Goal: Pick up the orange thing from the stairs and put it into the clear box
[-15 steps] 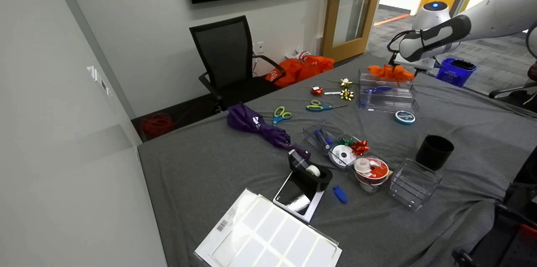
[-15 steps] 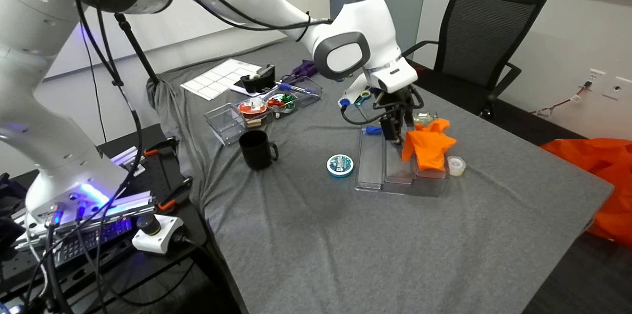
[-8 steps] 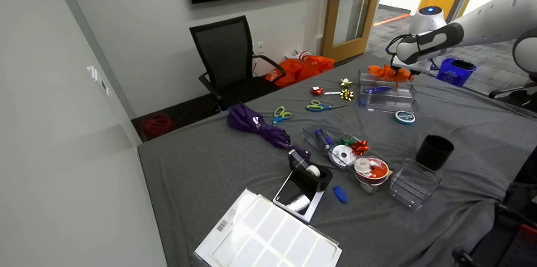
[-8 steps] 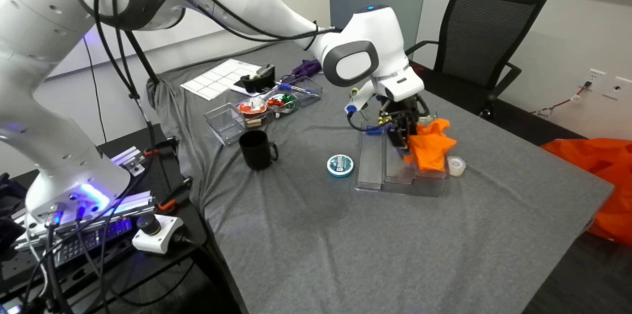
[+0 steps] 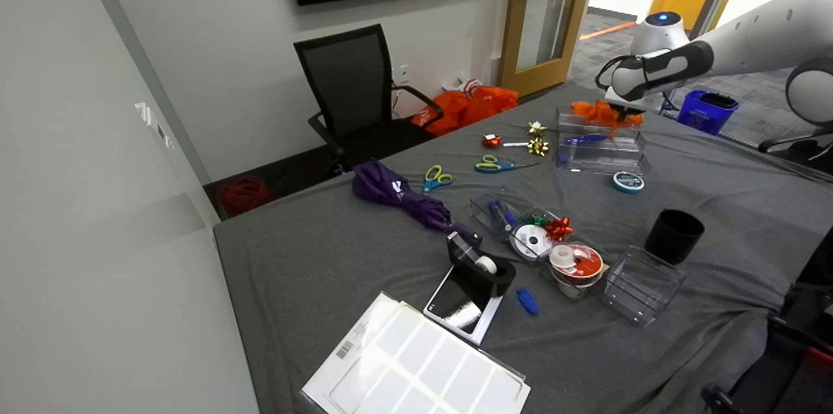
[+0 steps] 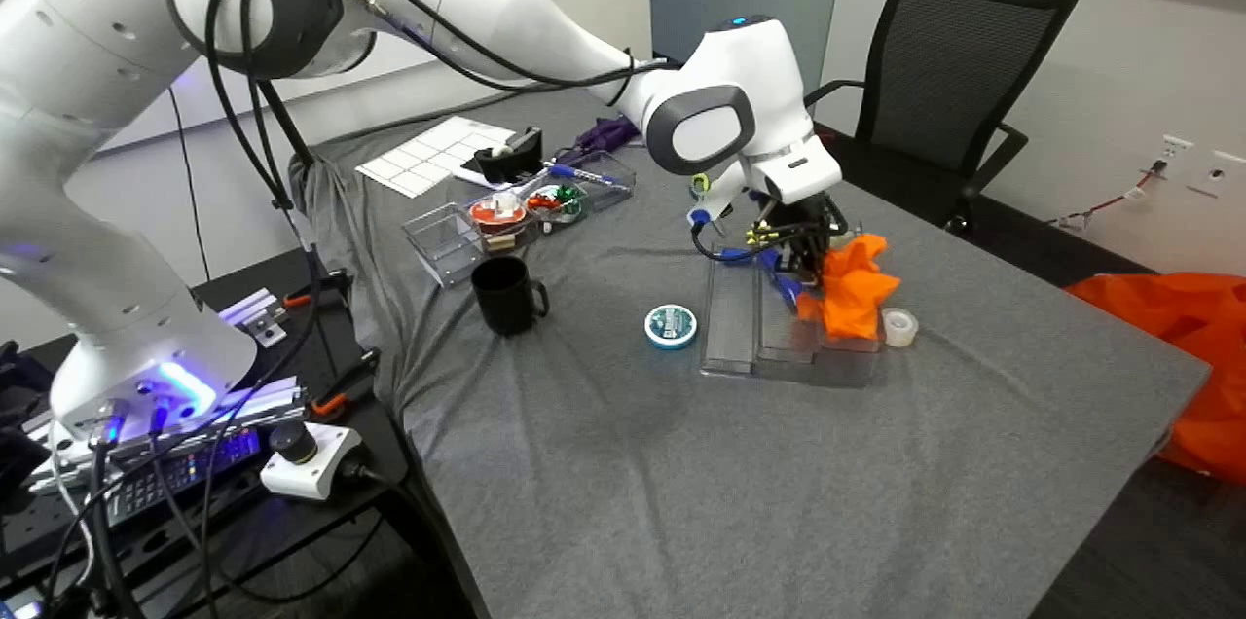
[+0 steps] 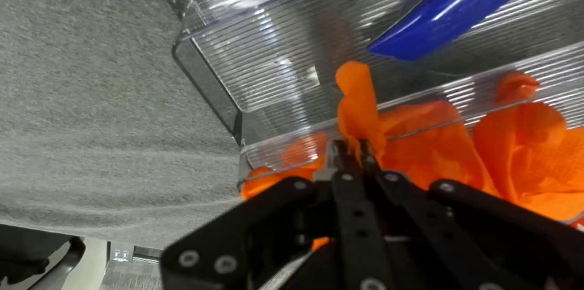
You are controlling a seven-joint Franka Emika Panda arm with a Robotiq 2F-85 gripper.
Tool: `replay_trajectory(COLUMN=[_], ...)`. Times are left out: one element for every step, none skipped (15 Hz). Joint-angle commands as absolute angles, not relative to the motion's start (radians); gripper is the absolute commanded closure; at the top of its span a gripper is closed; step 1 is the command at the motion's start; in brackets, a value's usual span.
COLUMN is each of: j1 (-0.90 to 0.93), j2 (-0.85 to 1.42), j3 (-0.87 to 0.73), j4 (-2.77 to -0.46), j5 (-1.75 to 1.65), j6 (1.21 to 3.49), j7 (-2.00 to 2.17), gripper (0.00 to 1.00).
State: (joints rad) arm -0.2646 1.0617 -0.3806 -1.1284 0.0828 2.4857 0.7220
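The orange thing, crumpled thin sheet, lies on the top level of the clear plastic stairs. In the wrist view a fold of it rises between the fingertips of my gripper, which is shut on that fold; the rest spreads over the step to both sides. Both exterior views show the gripper down at the stairs, against the orange thing. The fingertips themselves are hard to make out there. A clear box stands beside the black mug, well away from the gripper.
A blue cutter rests on a lower step. Around the stairs are a round blue-white tin and a tape roll. The black mug stands between the stairs and the clear box. Ribbon spools fill a tray alongside that box.
The arm has come down and across to the orange thing. My gripper, open a second ago, has closed on a fold of it. The orange thing has barely moved.
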Motion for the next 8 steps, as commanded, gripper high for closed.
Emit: replay_trajectory(j1=[-0.287,-0.292,-0.297,-0.304,-0.308,-0.313,-0.316,-0.321], j2=[1.068,1.056,1.045,1.023,1.003,0.973,0.945,0.916], j3=[-0.363,-0.358,-0.352,-0.342,-0.335,-0.323,-0.314,-0.299], j4=[-1.084,-1.089,-1.091,-1.103,-1.115,-1.137,-1.156,-1.176], j5=[0.103,0.110,0.118,0.130,0.142,0.157,0.173,0.190], j6=[2.439,2.428,2.418,2.409,2.402,2.398,2.392,2.385], j7=[0.719,0.711,0.703,0.690,0.679,0.662,0.646,0.616], gripper=[1.00,1.00,1.00,1.00,1.00,1.00,1.00,1.00])
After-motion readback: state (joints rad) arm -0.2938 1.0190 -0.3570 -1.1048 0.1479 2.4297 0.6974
